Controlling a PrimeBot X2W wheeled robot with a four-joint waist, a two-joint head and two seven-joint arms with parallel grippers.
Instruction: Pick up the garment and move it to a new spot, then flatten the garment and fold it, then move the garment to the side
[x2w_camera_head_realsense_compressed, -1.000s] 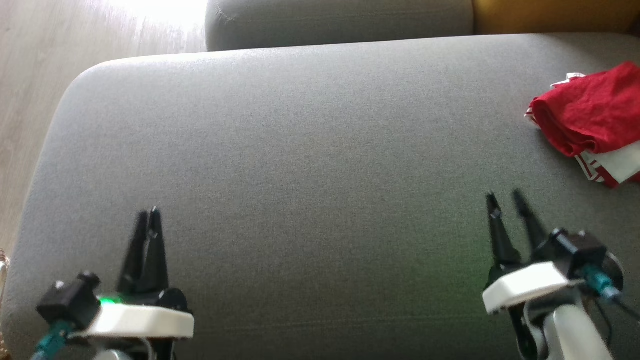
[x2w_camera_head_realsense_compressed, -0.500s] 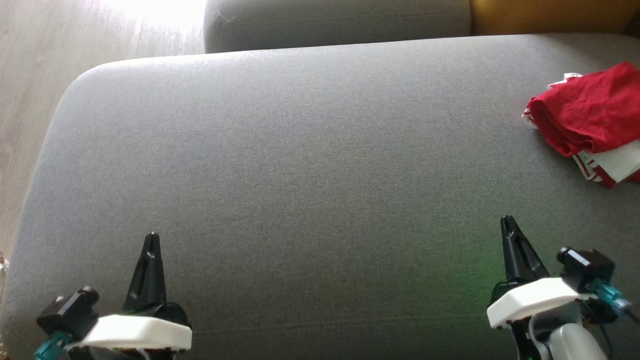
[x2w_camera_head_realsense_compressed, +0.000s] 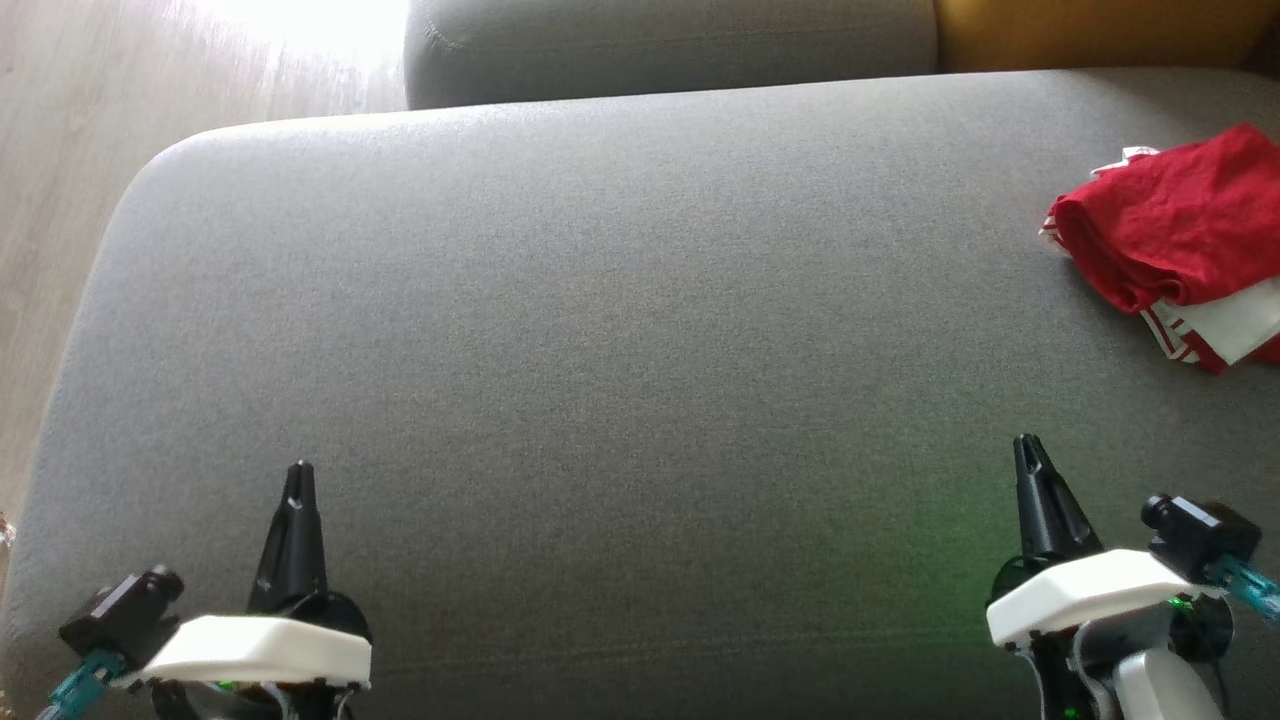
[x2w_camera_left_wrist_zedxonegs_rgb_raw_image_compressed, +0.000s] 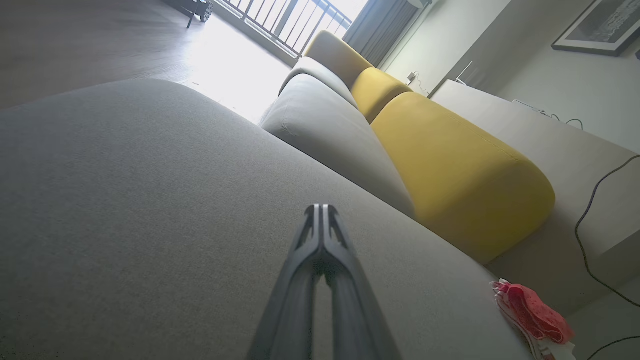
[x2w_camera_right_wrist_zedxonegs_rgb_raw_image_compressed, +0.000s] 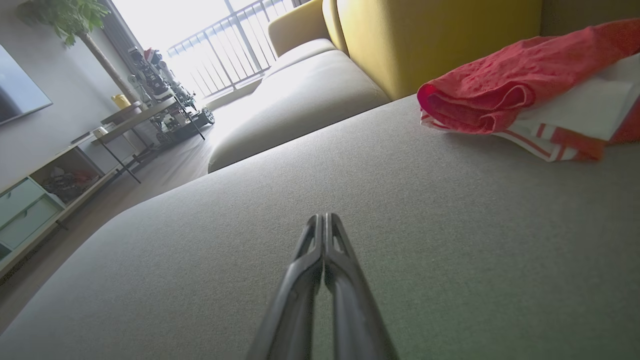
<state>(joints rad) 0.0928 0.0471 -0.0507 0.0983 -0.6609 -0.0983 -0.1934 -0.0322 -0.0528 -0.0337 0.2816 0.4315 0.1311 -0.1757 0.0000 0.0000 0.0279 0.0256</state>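
Grey cushion (x2w_camera_head_realsense_compressed: 600, 300), garment (x2w_camera_head_realsense_compressed: 1170, 240) sitting far right

Cushion lay under both arms. I saw the garment at its far right edge, well apart from the right gripper (x2w_camera_head_realsense_compressed: 1027, 448). It was red cloth bunched over a white, red-striped layer. Its rolled fold faced left. The long axis ran roughly left-right, with the far end cut off by the frame. The right gripper and left gripper (x2w_camera_head_realsense_compressed: 299, 475) both had fingers pressed together, holding nothing.

Grey cushion (x2w_camera_head_realsense_compressed: 600, 300). Red garment (x2w_camera_head_realsense_compressed: 1170, 235) with a white, red-striped part. Mustard-yellow backrest (x2w_camera_left_wrist_zedxonegs_rgb_raw_image_compressed: 450, 165). 2 black grippers, left (x2w_camera_head_realsense_compressed: 299, 470), right (x2w_camera_head_realsense_compressed: 1027, 442), on white mounts.
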